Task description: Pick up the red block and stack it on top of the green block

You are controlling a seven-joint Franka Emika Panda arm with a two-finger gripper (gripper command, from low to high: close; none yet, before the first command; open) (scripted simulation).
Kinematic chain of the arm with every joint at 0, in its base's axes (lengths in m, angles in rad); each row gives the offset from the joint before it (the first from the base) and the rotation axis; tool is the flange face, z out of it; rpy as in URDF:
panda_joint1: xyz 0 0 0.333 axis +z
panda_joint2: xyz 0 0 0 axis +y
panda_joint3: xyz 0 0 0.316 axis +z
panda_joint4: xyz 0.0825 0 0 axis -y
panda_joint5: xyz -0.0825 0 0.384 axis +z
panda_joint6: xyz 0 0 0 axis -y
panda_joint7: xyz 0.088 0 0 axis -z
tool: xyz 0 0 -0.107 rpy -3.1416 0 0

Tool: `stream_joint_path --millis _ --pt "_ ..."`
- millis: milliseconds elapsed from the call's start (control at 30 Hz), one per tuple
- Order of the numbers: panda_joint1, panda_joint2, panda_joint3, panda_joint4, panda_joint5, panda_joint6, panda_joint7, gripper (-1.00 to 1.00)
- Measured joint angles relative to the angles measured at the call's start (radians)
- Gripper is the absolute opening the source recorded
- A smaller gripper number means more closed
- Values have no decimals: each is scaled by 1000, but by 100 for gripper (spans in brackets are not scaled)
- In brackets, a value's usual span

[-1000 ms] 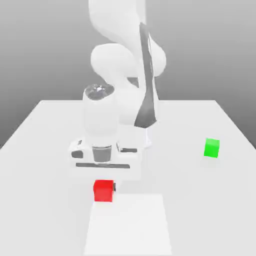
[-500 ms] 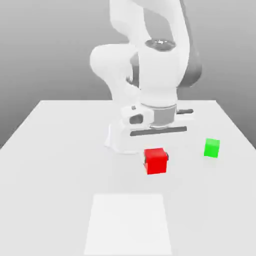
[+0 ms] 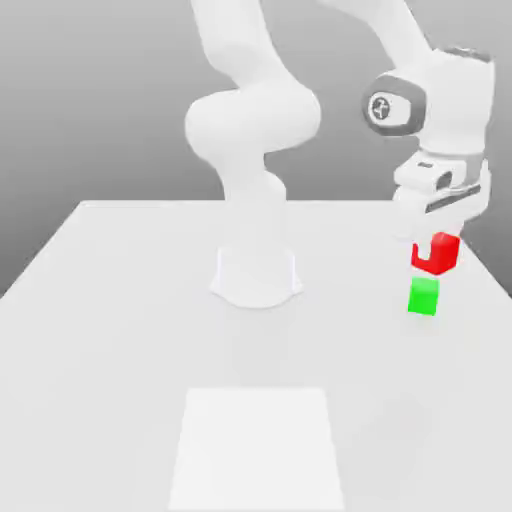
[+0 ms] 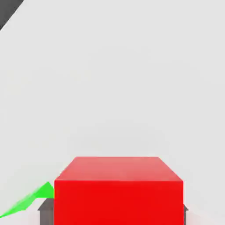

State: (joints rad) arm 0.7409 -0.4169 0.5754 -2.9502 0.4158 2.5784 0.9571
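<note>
Red block (image 3: 436,253) held off the desk (image 3: 120,330) at the right of the exterior view, gripped in the claw (image 3: 437,240) and hanging below the white hand, tilted a little rather than square to the desk edge. Clamped from two sides, with the fingers closed tight against its faces and its lower part showing beneath them. Sits directly above the green block (image 3: 423,297), with a thin strip of desk visible between the two in that frame, so apart rather than touching. Green block resting flat on the desk near the right edge, slightly toward the exterior view's left of the red one. In the hand view, red block (image 4: 118,191) large in the lower middle of the frame, top face and near face both showing, dark grey finger pads (image 4: 45,211) peeking out at either lower side of it. Green block (image 4: 33,200) seen as a sliver at the lower left of that frame, partly hidden behind the red one. White arm (image 3: 250,120) rising from its round base at the middle of the desk and arching over to the upper right of the exterior frame. Paler square patch (image 3: 258,448) marked on the desk at the bottom centre, well apart from both blocks.
</note>
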Motion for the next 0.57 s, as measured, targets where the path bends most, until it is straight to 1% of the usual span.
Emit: stream_joint_path --millis 100,167,267,300,333,367,400,567 --pt "76 55 77 -2 29 44 33 -100" --pt "71 118 113 -2 15 105 54 -100" --pt "19 231 157 -3 -59 216 107 -100" --pt "-6 272 170 -4 -106 255 138 -100" --pt "-33 314 178 -5 -174 295 184 -100" --pt "-33 314 178 -5 -174 295 185 -100" --pt "-32 314 178 -5 -175 295 185 100" --pt "-32 314 178 -5 -175 295 185 100"
